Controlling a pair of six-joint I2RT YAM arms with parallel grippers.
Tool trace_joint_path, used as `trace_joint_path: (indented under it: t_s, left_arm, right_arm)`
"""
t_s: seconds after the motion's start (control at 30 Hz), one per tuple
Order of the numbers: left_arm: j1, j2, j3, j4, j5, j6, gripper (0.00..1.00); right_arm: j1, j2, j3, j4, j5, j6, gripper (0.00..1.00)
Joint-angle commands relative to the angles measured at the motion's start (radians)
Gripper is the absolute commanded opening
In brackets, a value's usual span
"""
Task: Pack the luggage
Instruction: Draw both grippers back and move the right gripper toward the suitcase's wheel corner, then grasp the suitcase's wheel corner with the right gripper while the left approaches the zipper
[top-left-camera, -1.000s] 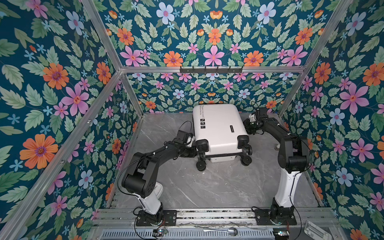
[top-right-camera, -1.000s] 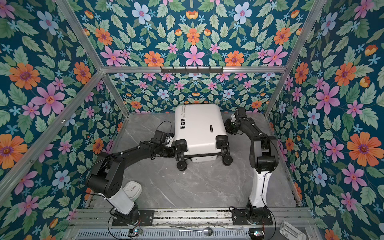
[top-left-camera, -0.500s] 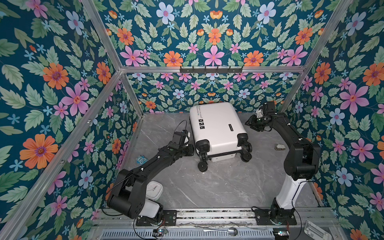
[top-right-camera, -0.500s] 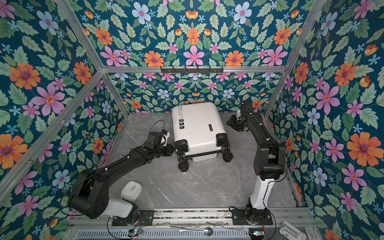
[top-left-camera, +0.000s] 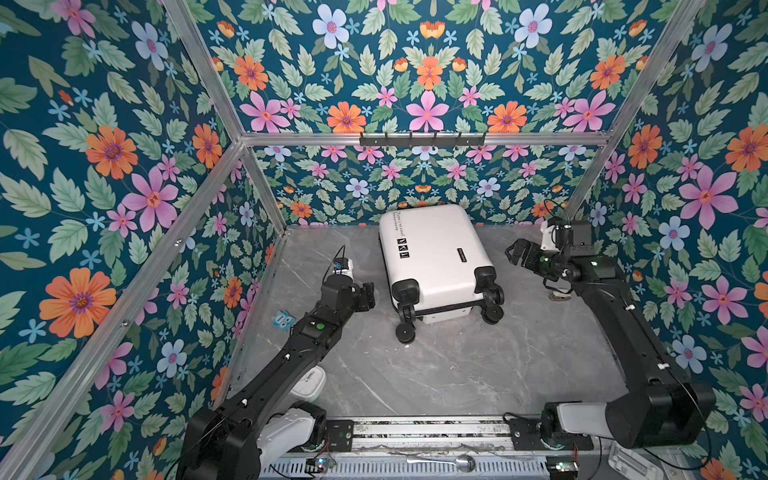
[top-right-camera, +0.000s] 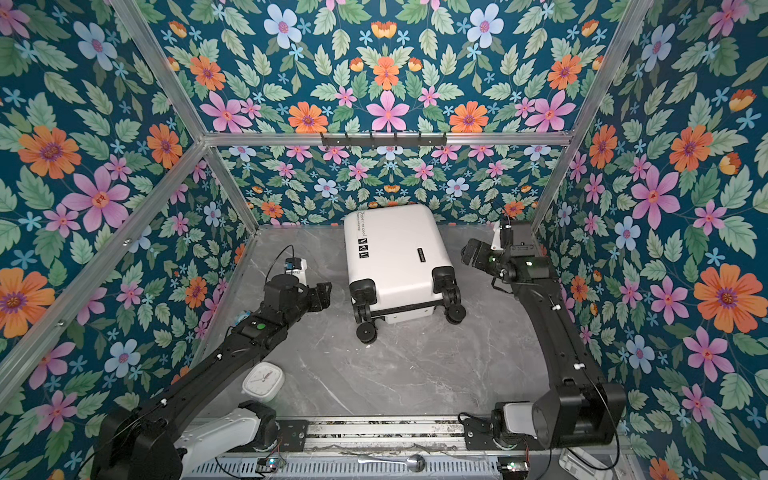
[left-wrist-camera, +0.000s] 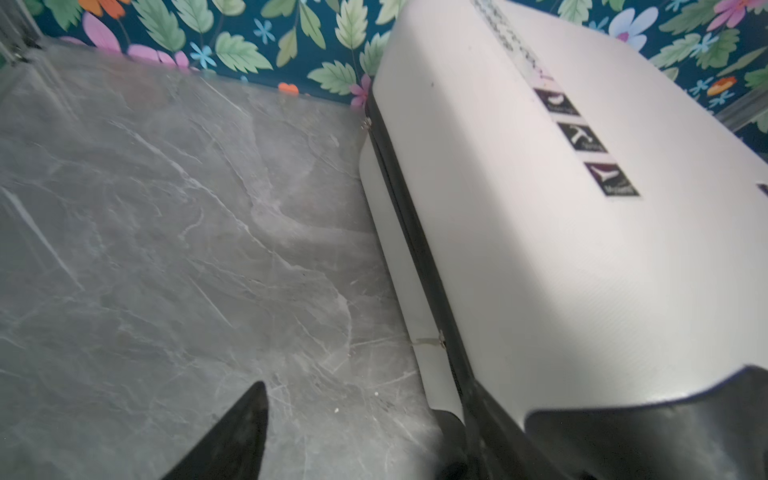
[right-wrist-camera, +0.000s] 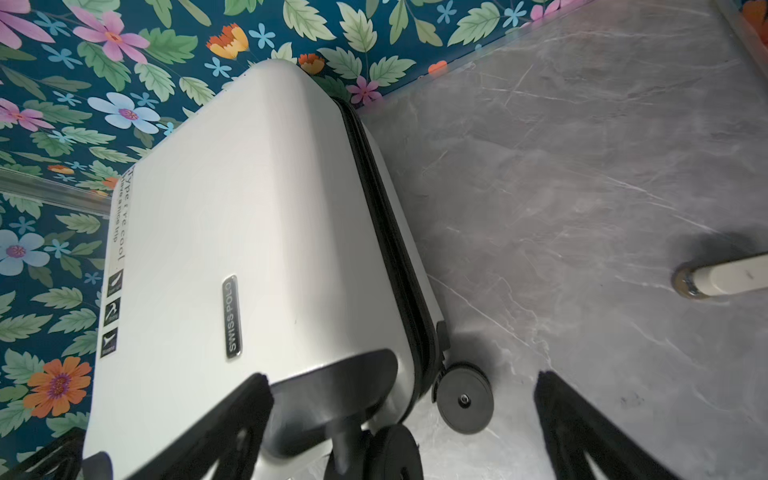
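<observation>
The luggage (top-left-camera: 432, 257) (top-right-camera: 395, 253) is a white hard-shell suitcase lying flat and closed near the back wall, wheels toward the front. My left gripper (top-left-camera: 368, 295) (top-right-camera: 322, 295) hovers open just left of its front-left wheel corner, not touching it. The left wrist view shows the shell (left-wrist-camera: 561, 249), its black zipper band, and one dark fingertip (left-wrist-camera: 245, 432) over bare table. My right gripper (top-left-camera: 515, 253) (top-right-camera: 471, 253) is open to the right of the suitcase, holding nothing. In the right wrist view its fingers straddle (right-wrist-camera: 402, 376) the wheel end of the shell (right-wrist-camera: 249, 249) with a wide gap.
A white clock (top-left-camera: 309, 380) (top-right-camera: 262, 380) lies under my left arm. A small blue item (top-left-camera: 281, 321) sits by the left wall. A pale tube (right-wrist-camera: 723, 280) lies on the table below my right arm. A spoon (top-left-camera: 440, 460) rests on the front rail.
Both grippers were at the suitcase's sides a second ago, the left nearly shut and the right partly open. They have pulled away outward and opened wide. The suitcase stays flat near the back wall.
</observation>
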Motion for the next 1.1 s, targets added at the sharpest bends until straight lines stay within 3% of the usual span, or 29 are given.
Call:
trace_joint_path:
  t_s: [0.0,0.2,0.27,0.33,0.4,0.43,0.53,0.6,0.67,0.73,0.83,0.9,1.07]
  left_arm:
    - [0.004,0.019,0.058,-0.059,-0.182,-0.100,0.84]
    - [0.004,0.002,0.115,-0.087,-0.150,-0.132,0.88]
    - [0.004,-0.030,0.099,-0.036,-0.125,-0.061,0.81]
    - [0.004,-0.069,0.062,0.031,-0.106,-0.015,0.82]
    - [0.004,-0.128,-0.012,0.128,-0.091,-0.005,0.89]
    - [0.004,-0.160,-0.049,0.176,-0.083,-0.006,0.99]
    - [0.005,-0.216,-0.114,0.172,-0.182,-0.071,1.00]
    - [0.008,-0.205,-0.108,0.133,-0.171,-0.065,1.00]
    - [0.009,-0.165,-0.097,0.100,-0.134,-0.068,1.00]
    - [0.008,-0.111,-0.093,0.096,-0.056,-0.055,0.96]
    - [0.009,-0.023,-0.094,0.142,0.097,-0.030,0.80]
    - [0.009,0.038,-0.097,0.161,0.125,-0.065,0.74]
    - [0.009,0.131,-0.121,0.258,0.174,-0.112,0.71]
  right_arm:
    - [-0.002,-0.049,-0.034,0.038,0.036,0.059,0.99]
    - [-0.020,-0.144,-0.122,0.159,-0.158,0.153,0.99]
    - [-0.022,-0.159,-0.147,0.189,-0.205,0.158,0.99]
    - [-0.022,-0.158,-0.159,0.194,-0.222,0.166,0.99]
    - [-0.023,-0.163,-0.175,0.192,-0.201,0.207,0.99]
    - [-0.022,-0.173,-0.193,0.206,-0.195,0.219,0.99]
    - [-0.022,-0.179,-0.210,0.177,-0.216,0.244,0.99]
    - [-0.019,-0.154,-0.177,0.111,-0.280,0.224,0.99]
    - [0.008,-0.175,-0.219,0.160,-0.300,0.246,0.99]
    - [0.047,-0.203,-0.257,0.206,-0.296,0.273,0.99]
    - [0.151,-0.211,-0.228,0.156,-0.209,0.263,0.99]
    - [0.265,-0.191,-0.180,0.095,-0.120,0.240,0.93]
    - [0.508,-0.114,-0.119,0.066,0.009,0.257,0.83]
